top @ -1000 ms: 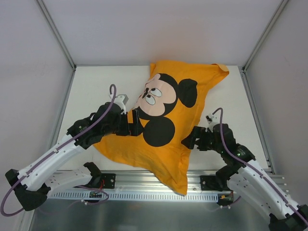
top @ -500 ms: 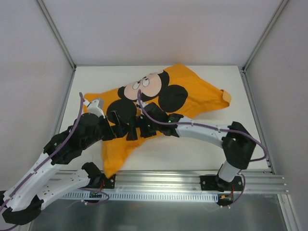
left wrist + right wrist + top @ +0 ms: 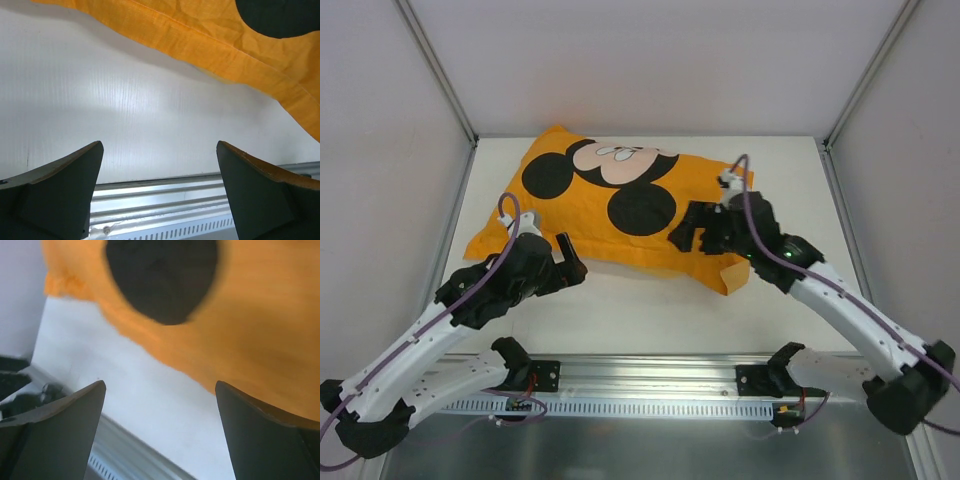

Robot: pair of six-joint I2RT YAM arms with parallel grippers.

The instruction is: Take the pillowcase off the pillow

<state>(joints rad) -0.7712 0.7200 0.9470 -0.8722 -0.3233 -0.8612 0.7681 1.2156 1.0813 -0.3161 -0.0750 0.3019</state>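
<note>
The pillowcase [image 3: 590, 225] lies print side up across the far half of the desk [image 3: 650, 310]. It runs from the left edge almost to the right. Its far-left corner reaches the back edge, and its near-right corner points toward the near rail [image 3: 650, 375]. It looks flat and empty.

The left end effector [image 3: 570, 258] hovers just beside the near-left hem with its fingers spread wide and nothing between them. In its wrist view, white desk and the metal rail show in the gap, and the orange hem crosses diagonally beyond the fingertips.

The right end effector [image 3: 688, 228] is over the right part of the cover, next to a black ear patch [image 3: 640, 208]. Its fingers are also wide apart and hold nothing. Its wrist view is blurred.

A broad band of bare desk lies between the near hem and the rail, and more shows at the far right.
</note>
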